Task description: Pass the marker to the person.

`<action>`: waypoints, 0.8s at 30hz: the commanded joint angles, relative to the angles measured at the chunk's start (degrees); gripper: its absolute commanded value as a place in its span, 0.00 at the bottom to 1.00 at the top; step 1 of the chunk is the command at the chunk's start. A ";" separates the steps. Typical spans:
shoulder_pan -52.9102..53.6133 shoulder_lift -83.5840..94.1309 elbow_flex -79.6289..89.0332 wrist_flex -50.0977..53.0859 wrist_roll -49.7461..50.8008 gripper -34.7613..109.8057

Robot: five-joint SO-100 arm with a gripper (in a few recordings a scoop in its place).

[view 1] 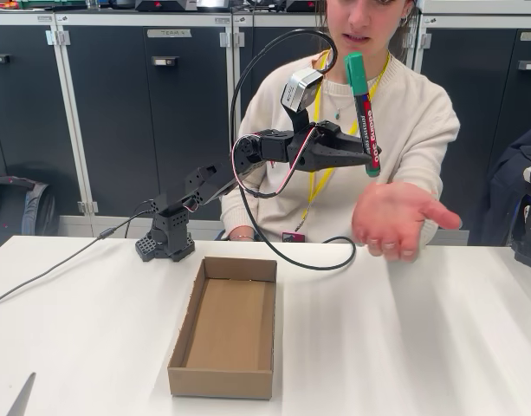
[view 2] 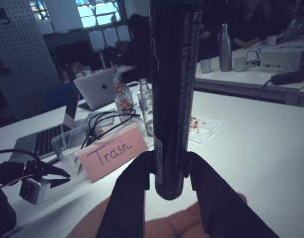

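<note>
The marker stands almost upright in the air, green cap on top and black barrel with white print below. My gripper is shut on its lower end, raised well above the table. Behind the table sits the person in a cream sweater with a yellow lanyard, holding an open palm face up just below and slightly right of the marker. In the wrist view the marker's dark barrel rises between my two fingers, with the person's hand blurred underneath.
An open, shallow cardboard box lies on the white table in front of the arm's base. A black cable loops over the table behind the box. Dark cabinets stand behind.
</note>
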 commanded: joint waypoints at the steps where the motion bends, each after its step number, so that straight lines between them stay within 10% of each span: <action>1: -0.35 0.62 -3.08 -0.70 0.00 0.21; 24: 6.77 3.08 10.20 -4.57 -0.09 0.21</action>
